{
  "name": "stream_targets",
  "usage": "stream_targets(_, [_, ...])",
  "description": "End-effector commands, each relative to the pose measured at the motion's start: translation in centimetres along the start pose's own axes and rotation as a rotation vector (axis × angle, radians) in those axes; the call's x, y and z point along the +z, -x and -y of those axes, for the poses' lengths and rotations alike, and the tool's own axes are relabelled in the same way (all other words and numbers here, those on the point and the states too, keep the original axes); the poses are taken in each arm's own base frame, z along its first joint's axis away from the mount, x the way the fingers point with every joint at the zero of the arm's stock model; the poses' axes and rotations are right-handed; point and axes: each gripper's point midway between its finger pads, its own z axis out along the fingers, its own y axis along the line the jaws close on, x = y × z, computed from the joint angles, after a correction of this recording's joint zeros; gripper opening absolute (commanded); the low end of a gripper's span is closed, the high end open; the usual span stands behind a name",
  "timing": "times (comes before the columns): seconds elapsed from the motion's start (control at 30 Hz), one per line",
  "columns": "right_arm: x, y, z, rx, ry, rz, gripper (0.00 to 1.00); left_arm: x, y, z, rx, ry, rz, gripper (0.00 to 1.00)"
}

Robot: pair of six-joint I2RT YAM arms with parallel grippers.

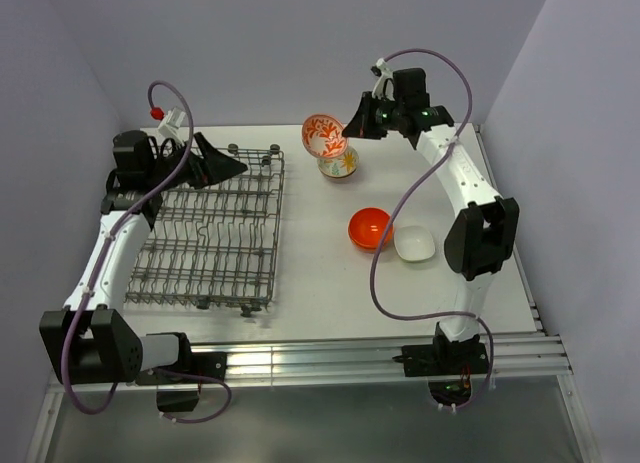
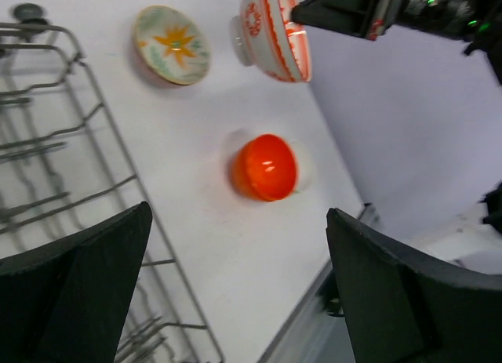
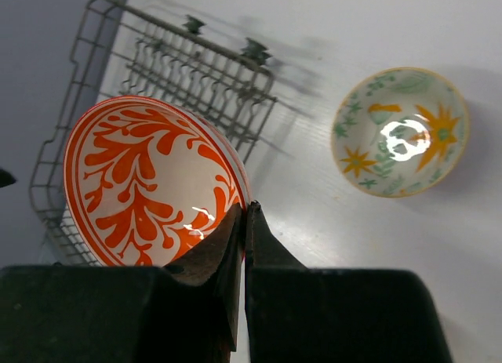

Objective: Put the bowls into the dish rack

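My right gripper [image 1: 352,129] [image 3: 245,211] is shut on the rim of a white bowl with red-orange leaf patterns [image 1: 323,135] [image 2: 271,30] [image 3: 149,183], holding it tilted on edge in the air at the back of the table. Below it, a pale bowl with orange stars [image 1: 340,164] [image 2: 171,45] [image 3: 400,132] rests on the table. A glossy orange bowl [image 1: 370,228] [image 2: 265,167] and a white bowl [image 1: 414,245] sit side by side further forward. The grey wire dish rack [image 1: 215,233] [image 2: 63,143] [image 3: 157,65] lies to the left. My left gripper [image 1: 215,164] [image 2: 235,222] hangs open over the rack's far right corner, holding nothing.
The rack's far end has small dark wheels [image 1: 232,149]. The table's front edge meets a metal rail [image 1: 520,273], and lilac walls close in the back and both sides.
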Motion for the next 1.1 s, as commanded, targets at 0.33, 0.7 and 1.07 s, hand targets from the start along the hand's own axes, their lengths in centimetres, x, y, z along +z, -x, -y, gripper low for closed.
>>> stream_targets(0.33, [-5.8,0.6,-11.5,-0.150,0.291,0.103,0.00,1.1,-0.2,9.4,-0.204,-0.368,0.085,1.00])
stream_targets(0.7, [-6.0,-1.5,-15.0,-0.196,0.351,0.069,0.00,3.6,-1.7,7.1,-0.310,-0.243,0.086,1.00])
stream_targets(1.07, [-6.2,-2.3,-17.0,-0.208,0.394,0.052,0.00,4.3,-2.7,6.4,-0.356,-0.210,0.081,0.99])
